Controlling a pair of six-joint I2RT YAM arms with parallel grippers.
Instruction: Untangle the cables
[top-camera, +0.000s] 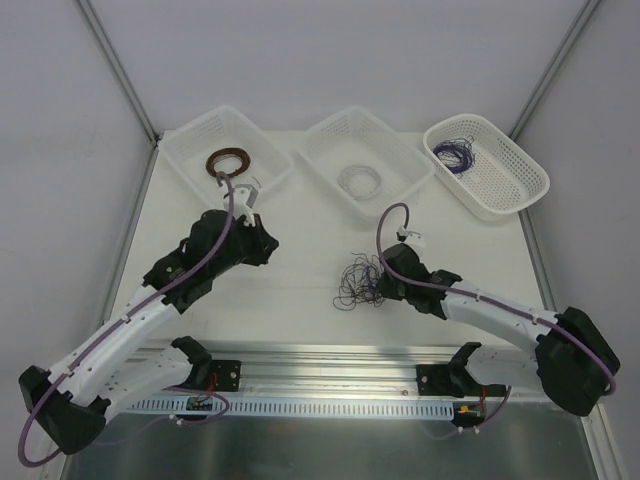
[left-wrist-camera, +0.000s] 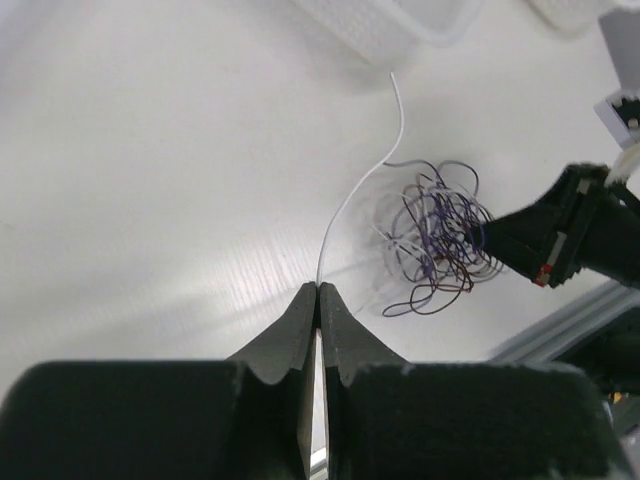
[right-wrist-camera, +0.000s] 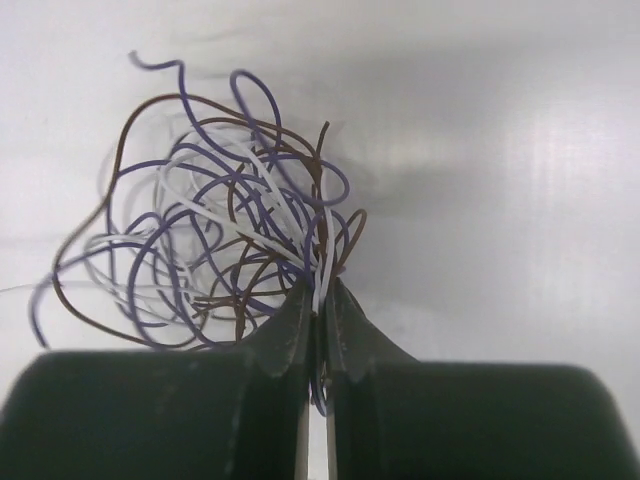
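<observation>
Both jaws tight on strands of the cables (right-wrist-camera: 205, 235)

The left arm (top-camera: 130, 320) and right arm (top-camera: 500, 310) extend forward, angled inward toward each other; left gripper (left-wrist-camera: 317, 290) and right gripper (right-wrist-camera: 318, 298) both have jaws pressed together.

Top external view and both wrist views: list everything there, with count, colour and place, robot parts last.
table: one, white, under everything
baskets: three, white, in a row at the far edge
brown coil: one, in the left basket
whitish coil: one, in the middle basket
purple coil: one, in the right basket
cables: one tangled clump, purple, brown, white, mid-table
white strand: one, beside the clump
left gripper: one, black, shut on the white strand
right gripper: one, black, shut on the cables' edge
</observation>
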